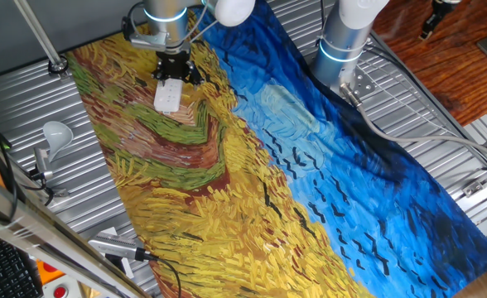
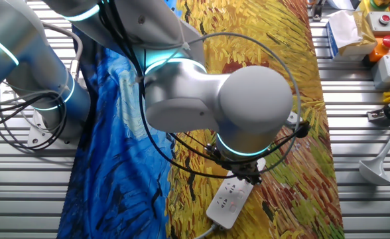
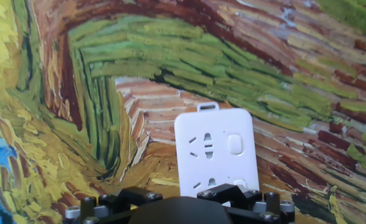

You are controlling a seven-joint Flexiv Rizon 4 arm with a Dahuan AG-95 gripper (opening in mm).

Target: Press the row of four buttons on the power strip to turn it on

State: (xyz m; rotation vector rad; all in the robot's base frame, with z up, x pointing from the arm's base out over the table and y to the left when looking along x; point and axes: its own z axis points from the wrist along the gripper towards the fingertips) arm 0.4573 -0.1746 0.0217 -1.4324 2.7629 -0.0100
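light: bright, even | shadows: soft | glare: none | hand view: slightly soft

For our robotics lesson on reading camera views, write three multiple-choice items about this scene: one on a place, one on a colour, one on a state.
1. Where does the white plastic oblong power strip lie?
A. on the painted cloth's yellow-brown part
B. on the blue part
C. on bare metal slats

2. What colour is the strip?
A. black
B. white
C. orange

3. The strip's visible sockets are:
A. empty
B. all filled with plugs
C. taped over

Key: 1 A, brown and yellow strokes surround it; 2 B, its face is white in every view; 3 A, the hand view shows open socket holes, with the robot's gripper directly above.
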